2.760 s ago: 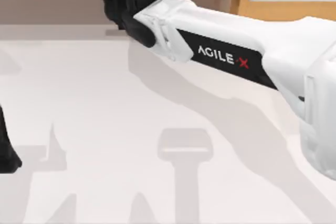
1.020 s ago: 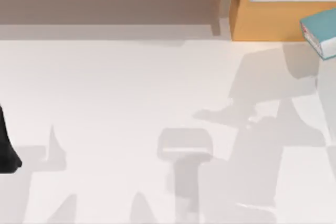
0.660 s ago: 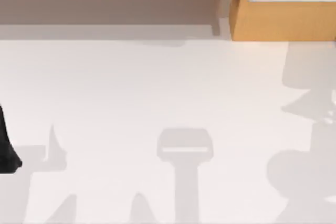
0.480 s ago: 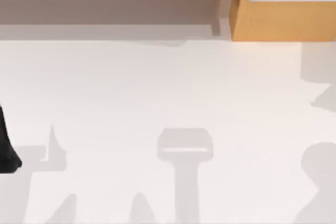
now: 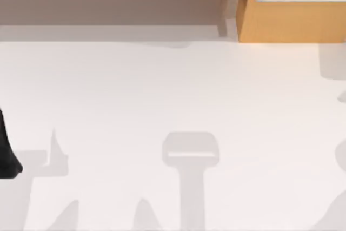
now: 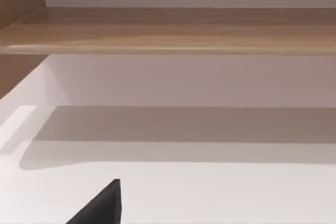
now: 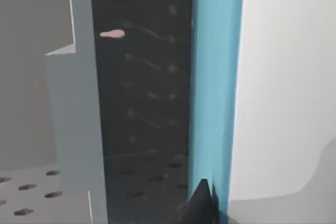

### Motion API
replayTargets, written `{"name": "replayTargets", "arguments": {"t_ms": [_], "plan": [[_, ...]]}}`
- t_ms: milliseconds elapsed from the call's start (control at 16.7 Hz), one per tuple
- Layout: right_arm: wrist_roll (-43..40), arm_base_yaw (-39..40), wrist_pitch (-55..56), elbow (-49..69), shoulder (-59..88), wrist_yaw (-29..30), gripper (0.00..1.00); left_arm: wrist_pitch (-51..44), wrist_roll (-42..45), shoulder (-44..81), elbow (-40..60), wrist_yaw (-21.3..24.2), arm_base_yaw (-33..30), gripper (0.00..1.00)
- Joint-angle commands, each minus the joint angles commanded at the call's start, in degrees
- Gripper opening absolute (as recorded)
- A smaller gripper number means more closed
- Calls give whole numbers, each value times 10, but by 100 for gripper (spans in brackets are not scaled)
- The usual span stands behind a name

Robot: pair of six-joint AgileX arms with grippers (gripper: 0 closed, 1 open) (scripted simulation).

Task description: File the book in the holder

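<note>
Right claw [image 7: 202, 203] finger tip against the upright book [image 7: 215, 77], grip state cannot be told, holder [image 7: 73, 124] wall just beside, left claw [image 6: 100, 208] parked over the tabletop [image 5: 173, 96]

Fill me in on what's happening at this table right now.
The right arm is at work on filing the book. In the right wrist view, the pale-blue book stands upright against a dark perforated panel of the grey holder, with a tip of the right gripper at its lower end. The left arm sits parked at the table's left edge, its left gripper facing the wooden shelf.
</note>
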Motion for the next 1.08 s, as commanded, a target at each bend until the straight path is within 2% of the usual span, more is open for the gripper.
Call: {"name": "replayTargets", "arguments": {"t_ms": [840,1080], "plan": [[7,21,-8,64,53,21,0,0,0,0,0,0,0,100],[7,21,-8,64,53,21,30,0,0,0,0,0,0,100]]}}
